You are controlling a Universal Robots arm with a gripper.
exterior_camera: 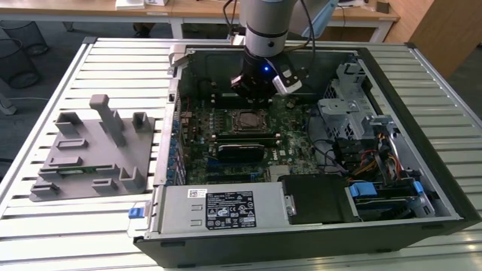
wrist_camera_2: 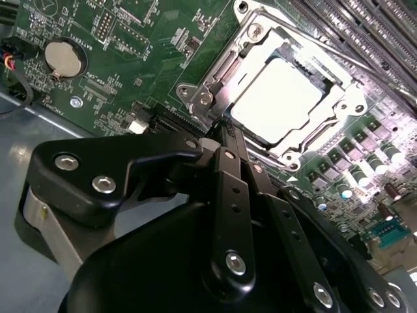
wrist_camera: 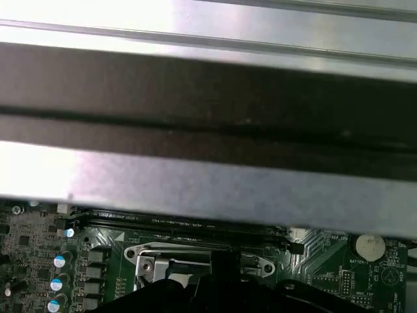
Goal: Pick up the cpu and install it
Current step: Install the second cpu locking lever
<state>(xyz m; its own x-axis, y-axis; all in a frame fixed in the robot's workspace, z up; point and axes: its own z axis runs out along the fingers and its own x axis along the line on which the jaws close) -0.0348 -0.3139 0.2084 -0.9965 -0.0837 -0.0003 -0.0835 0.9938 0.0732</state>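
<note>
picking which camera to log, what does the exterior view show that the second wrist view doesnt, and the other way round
Exterior view alone: the whole open computer case, the grey fixture tray on the slatted table at the exterior view's left, and the arm reaching down into the case.

Second wrist view alone: a close look at the cpu lying inside the socket frame, a round coin battery, and the black gripper linkage close above the board.

Both share the green motherboard and the socket.

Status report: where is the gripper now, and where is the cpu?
Gripper above the socket, beside the cpu, holding nothing. Cpu lies flat in the socket frame. Nothing lies on it.
</note>
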